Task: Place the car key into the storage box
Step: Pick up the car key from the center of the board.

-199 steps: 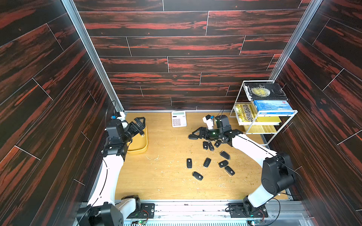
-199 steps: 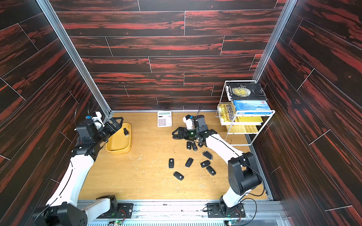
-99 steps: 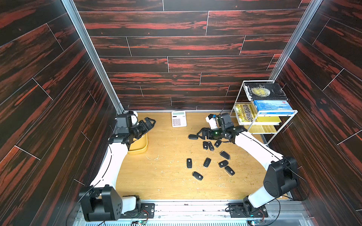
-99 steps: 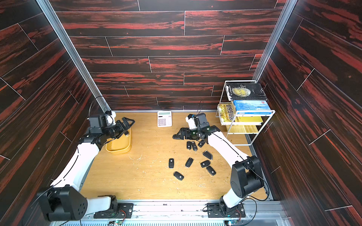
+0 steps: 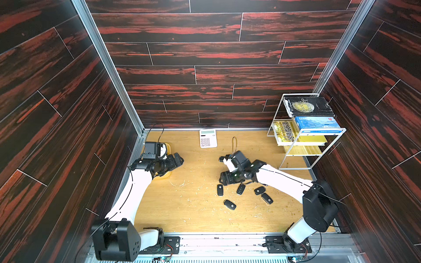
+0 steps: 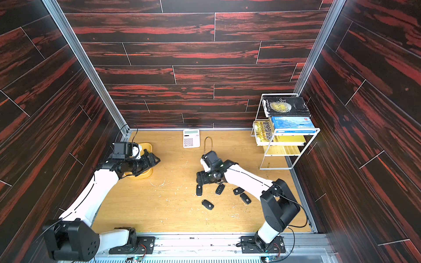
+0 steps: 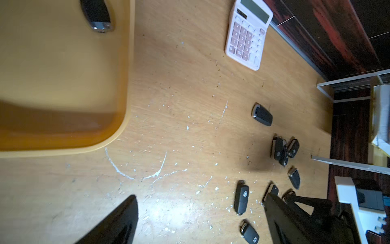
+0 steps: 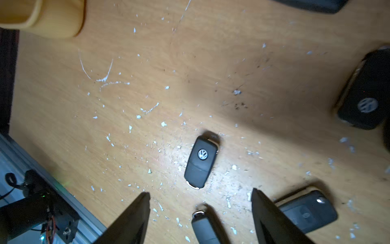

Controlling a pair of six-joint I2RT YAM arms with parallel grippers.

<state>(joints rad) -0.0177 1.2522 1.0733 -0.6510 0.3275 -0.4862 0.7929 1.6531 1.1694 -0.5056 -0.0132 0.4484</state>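
The left end effector [image 7: 200, 196] hangs open beside the storage box [image 7: 129, 63], at the far left corner of the table [image 7: 190, 95], one car key [image 7: 97, 14] inside. The right end effector [image 8: 200, 191], jaws apart, hovers over loose keys [image 8: 201, 161].

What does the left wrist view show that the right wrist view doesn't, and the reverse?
Only left wrist: the storage box's inside with one car key lying in it, the white calculator, the rack's white bars. Only right wrist: the front rail, and another key lying between the open right hand's fingers. Both: a corner of the box, the scratched table, loose keys.
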